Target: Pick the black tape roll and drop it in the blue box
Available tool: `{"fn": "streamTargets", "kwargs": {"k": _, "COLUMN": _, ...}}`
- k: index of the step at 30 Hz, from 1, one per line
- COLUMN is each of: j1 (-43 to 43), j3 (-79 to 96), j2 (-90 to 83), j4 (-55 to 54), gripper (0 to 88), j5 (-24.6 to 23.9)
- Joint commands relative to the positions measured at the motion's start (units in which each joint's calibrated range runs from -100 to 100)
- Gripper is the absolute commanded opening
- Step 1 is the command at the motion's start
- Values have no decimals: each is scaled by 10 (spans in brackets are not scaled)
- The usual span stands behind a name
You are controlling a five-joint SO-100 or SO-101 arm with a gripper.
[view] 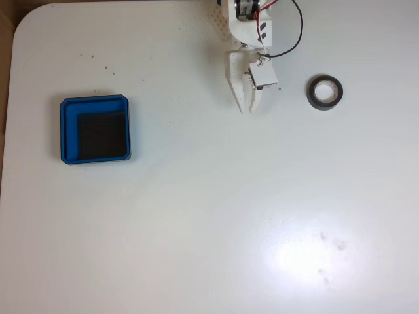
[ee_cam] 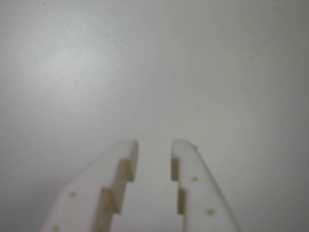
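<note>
The black tape roll (view: 325, 92) is a small dark ring with a pale core, lying flat on the table (view: 209, 216) to the right of the gripper (view: 250, 108) in the fixed view, near it but apart. The blue box (view: 95, 129), a shallow glossy plastic tray with clipped corners and a black floor, sits well apart at the left. The gripper's 2 white fingers (ee_cam: 120, 164), stepped on their inner faces, stand slightly parted with nothing between them. The arm is cut off by the top edge. The white tabletop shows glare and a few faint specks.
</note>
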Motion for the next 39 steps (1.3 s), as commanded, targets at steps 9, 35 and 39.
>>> {"fn": "streamTargets", "kwargs": {"k": 9, "j1": -4, "j3": 8, "j2": -1, "j4": -6, "gripper": 7, "j5": 3}}
{"fn": "streamTargets", "kwargs": {"k": 35, "j1": -486, "j3": 10, "j2": -1, "j4": -5, "gripper": 7, "j5": 4}}
{"fn": "streamTargets", "kwargs": {"k": 39, "j1": -554, "j3": 10, "j2": -1, "j4": -5, "gripper": 7, "j5": -1}}
